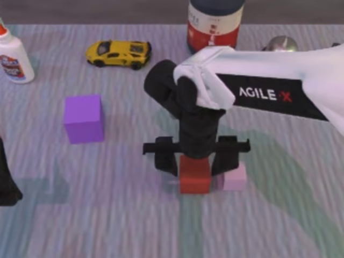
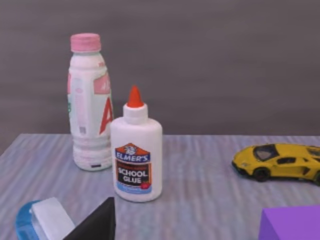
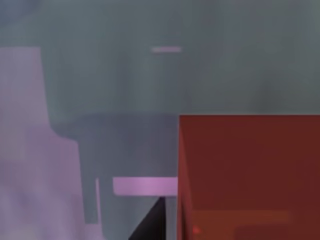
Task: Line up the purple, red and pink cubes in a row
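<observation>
The left end effector (image 1: 8, 188) sits parked at the worktop's (image 1: 107, 215) left edge, and whether it is open or closed cannot be told. The purple cube (image 1: 84, 119) stands alone left of centre. Right of it, the right end effector (image 1: 194, 164) straddles the red cube (image 1: 194, 174), fingers spread either side, with the pink cube (image 1: 235, 178) just beside.

I see a toy car (image 1: 119, 54), glue bottle (image 1: 13, 56) and jar (image 1: 214, 24), all well beyond my right claw (image 1: 196, 158).

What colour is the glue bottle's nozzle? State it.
Orange-red nozzle on the white glue bottle; left wrist view shows it best.
</observation>
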